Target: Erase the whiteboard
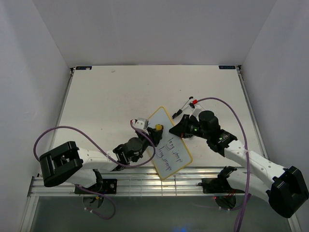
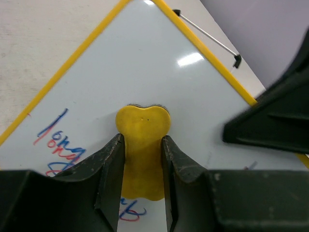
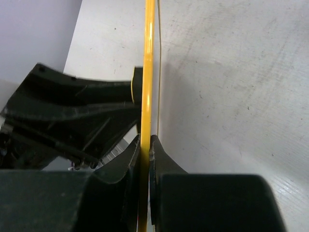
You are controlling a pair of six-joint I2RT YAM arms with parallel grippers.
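Left wrist view, near to far: left tool (image 2: pixel 143 159) closed snugly on yellow eraser (image 2: pixel 143 137), pad down on the whiteboard (image 2: pixel 145 63), w/ the handwriting (image 2: pixel 58 140) on the eraser's near side, twd the arm bases. Right wrist view: right tool (image 3: pixel 145 143) pinched shut on the board's yellow frame edge. Top view: board is held up, tilted, near-centre above the bench (image 1: pixel 120 92) btwn both tools, long axis far-left to near-right; next stroke likely pulls back along it.
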